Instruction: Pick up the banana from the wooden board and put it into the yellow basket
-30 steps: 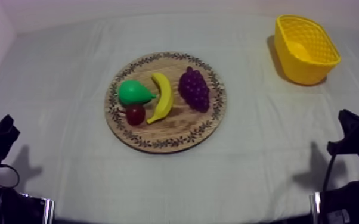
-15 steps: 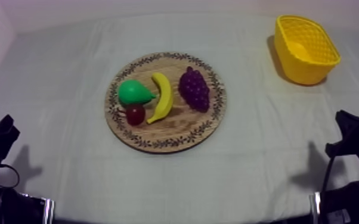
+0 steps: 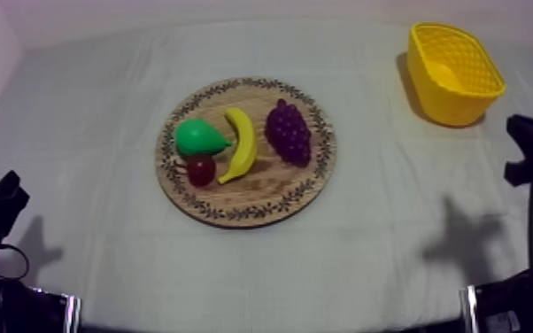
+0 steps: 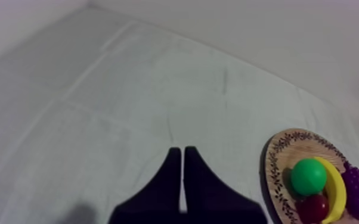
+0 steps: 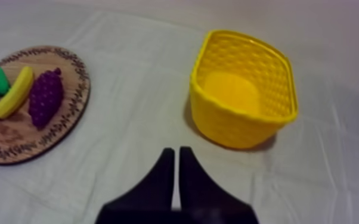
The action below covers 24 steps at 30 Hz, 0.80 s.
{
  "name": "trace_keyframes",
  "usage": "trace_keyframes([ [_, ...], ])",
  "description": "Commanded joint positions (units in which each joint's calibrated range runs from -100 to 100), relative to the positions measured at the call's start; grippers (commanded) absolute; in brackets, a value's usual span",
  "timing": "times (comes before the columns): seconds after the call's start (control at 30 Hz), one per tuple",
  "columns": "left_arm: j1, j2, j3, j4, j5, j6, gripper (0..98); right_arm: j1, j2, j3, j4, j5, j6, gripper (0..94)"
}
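The cloth-covered table (image 3: 102,106) holds the round board (image 3: 310,190) in the middle and the yellow basket (image 3: 454,97) well apart at the far right. Both claws are clenched on nothing: the left gripper (image 4: 179,152) over bare cloth, the right gripper (image 5: 177,152) near the basket. I'd worry about crowding. The banana (image 3: 242,143) lies on the board between the grapes (image 3: 289,131) and the pear (image 3: 197,137), with the small red fruit (image 3: 202,169) just beside it, so descending fingers could knock its neighbours. It's yellow, curved and smooth, and probably slippery.

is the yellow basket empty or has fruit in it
Empty: inside the yellow basket only its bare floor shows; the banana lies on the wooden board.
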Motion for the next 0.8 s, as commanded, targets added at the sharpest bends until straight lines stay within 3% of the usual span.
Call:
trace_keyframes([
  [0.0,-0.01,-0.05,-0.01,-0.03,0.00,0.02,0.1,-2.34,4.15,-8.08,0.82,2.01,-1.95,0.5],
  [0.77,-0.01,-0.05,-0.01,-0.03,0.00,0.02,0.1,-18.94,36.59,-52.34,7.87,27.56,-15.37,0.4],
])
